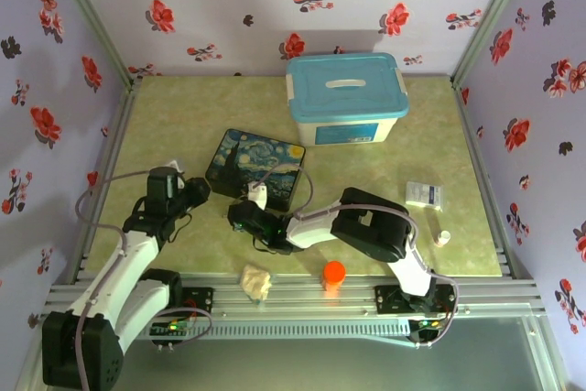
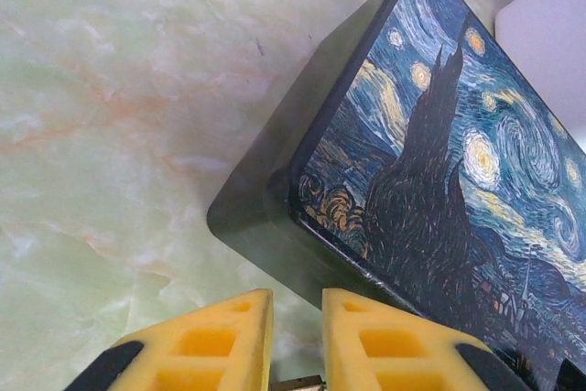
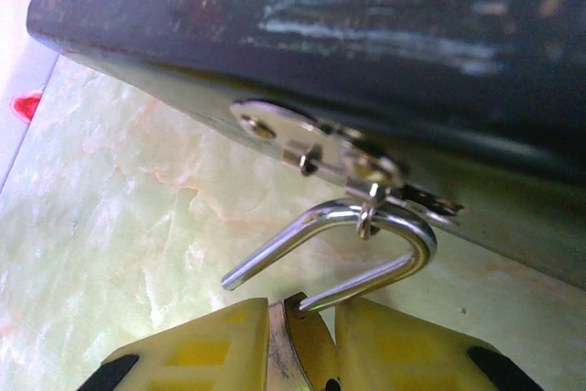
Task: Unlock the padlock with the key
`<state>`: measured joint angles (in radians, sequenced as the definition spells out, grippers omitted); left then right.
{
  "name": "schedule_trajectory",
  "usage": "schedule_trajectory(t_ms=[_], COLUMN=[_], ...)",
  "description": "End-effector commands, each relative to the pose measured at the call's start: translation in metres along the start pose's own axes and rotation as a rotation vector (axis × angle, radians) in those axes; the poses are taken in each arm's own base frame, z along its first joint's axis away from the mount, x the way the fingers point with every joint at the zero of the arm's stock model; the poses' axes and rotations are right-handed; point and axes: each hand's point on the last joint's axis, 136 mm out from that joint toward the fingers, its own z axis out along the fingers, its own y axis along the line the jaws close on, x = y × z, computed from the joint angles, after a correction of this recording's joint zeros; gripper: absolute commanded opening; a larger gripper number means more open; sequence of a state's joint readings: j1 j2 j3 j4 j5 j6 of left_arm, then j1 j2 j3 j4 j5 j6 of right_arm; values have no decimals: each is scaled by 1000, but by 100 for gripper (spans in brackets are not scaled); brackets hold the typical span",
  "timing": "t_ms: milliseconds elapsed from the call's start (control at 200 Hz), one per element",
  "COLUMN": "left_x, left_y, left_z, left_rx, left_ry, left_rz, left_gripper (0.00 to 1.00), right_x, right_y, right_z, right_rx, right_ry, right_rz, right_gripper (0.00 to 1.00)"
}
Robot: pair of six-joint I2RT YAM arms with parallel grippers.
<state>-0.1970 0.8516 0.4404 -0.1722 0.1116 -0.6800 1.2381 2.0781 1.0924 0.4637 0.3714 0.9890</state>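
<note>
The right gripper (image 3: 300,309) is clamped on the brass padlock (image 3: 300,343) at the painted box's (image 3: 366,34) 6 o'clock edge. The padlock's silver shackle (image 3: 403,267) hangs through the box's latch (image 3: 352,160), one end standing free towards 9 o'clock. At the box's 8 o'clock corner, the left gripper (image 2: 298,304) hovers over the green table (image 2: 110,89), its yellow fingers (image 2: 220,331) nearly together and pinching a small grey metal piece, apparently the key (image 2: 295,382).
</note>
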Motion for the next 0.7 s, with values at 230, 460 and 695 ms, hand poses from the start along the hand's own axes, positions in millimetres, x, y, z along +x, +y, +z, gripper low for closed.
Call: schedule_trajectory(t_ms=[230,460,695], left_x=[-13,-29,-46], left_y=[-11,-24,-24], left_z=[6,9,30], left_rx=[36,51,0], left_ry=[-15,-32,-30], left_rz=[21,49,136], left_gripper=[21,22,50], right_x=[12,3,-19], right_y=[-44,-55,-65], right_z=[-7,-35,-56], right_rx=[54,28,53], right_ry=[-21,-62,-80], right_rz=[41,58,-15], right_gripper=[3,0,17])
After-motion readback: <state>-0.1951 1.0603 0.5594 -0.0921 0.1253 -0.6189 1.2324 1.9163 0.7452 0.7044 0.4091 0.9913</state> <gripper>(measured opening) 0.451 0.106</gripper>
